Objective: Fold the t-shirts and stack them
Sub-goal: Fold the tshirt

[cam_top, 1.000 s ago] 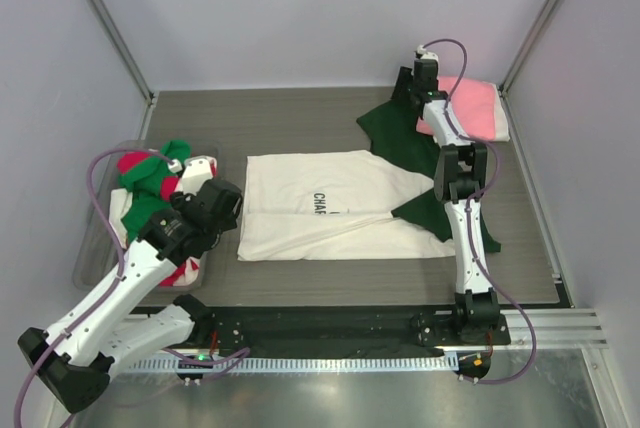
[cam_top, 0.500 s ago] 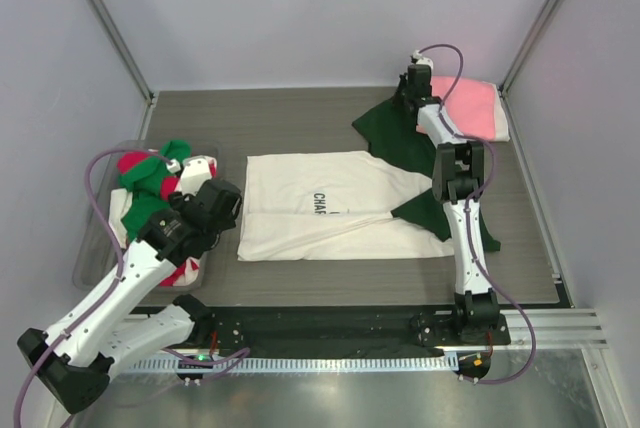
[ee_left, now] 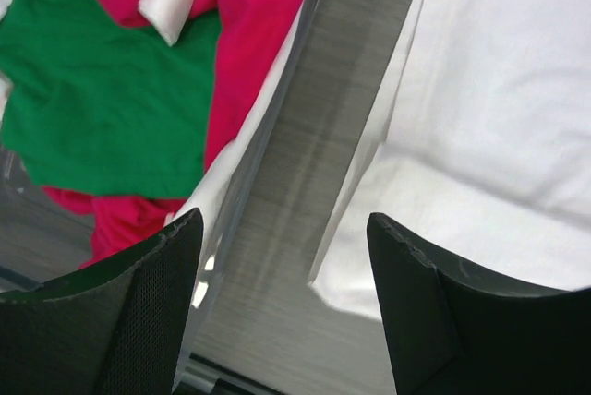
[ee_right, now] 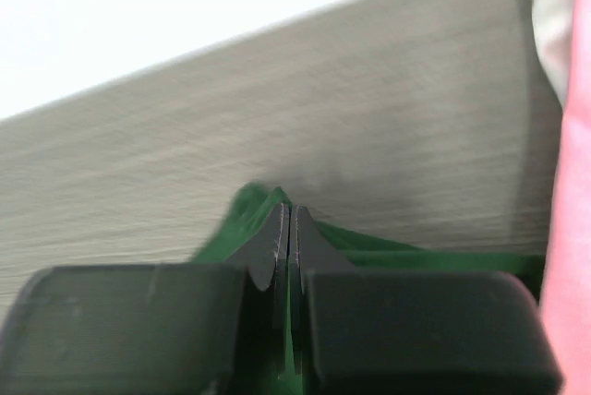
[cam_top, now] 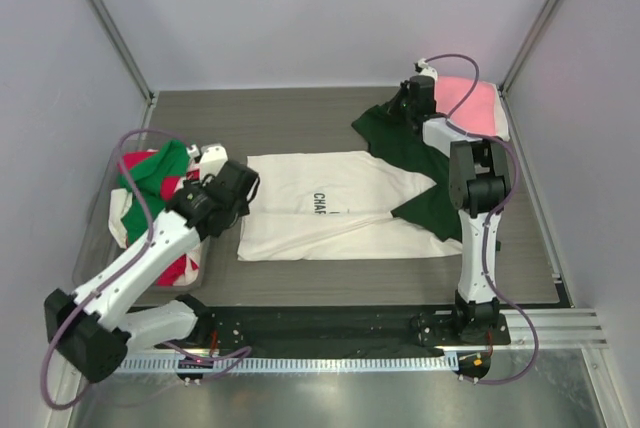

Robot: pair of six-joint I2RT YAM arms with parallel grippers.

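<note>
A cream-white t-shirt [cam_top: 330, 216] with small black lettering lies flat mid-table, its dark green sleeves [cam_top: 392, 143] spread to the right. At the far sleeve's tip, my right gripper [cam_top: 398, 108] is shut on the green cloth [ee_right: 369, 249]; the wrist view shows its fingertips [ee_right: 289, 215] pinched together on a raised fold. My left gripper [cam_top: 244, 200] hovers open [ee_left: 282, 257] over the bare strip between the tub and the shirt's left edge [ee_left: 499, 118], holding nothing. A folded pink t-shirt [cam_top: 472, 106] lies at the back right.
A clear plastic tub [cam_top: 100, 248] on the left holds crumpled red [ee_left: 249, 26], green [ee_left: 102, 100] and white shirts; its rim [ee_left: 245, 169] sits just left of the left fingers. Walls enclose the table on three sides, and pink cloth [ee_right: 568, 229] lies right beside the right gripper.
The right gripper closed on the green sleeve tip and rose a little from the table. The left gripper moved only a little, staying near the tub's right rim.
</note>
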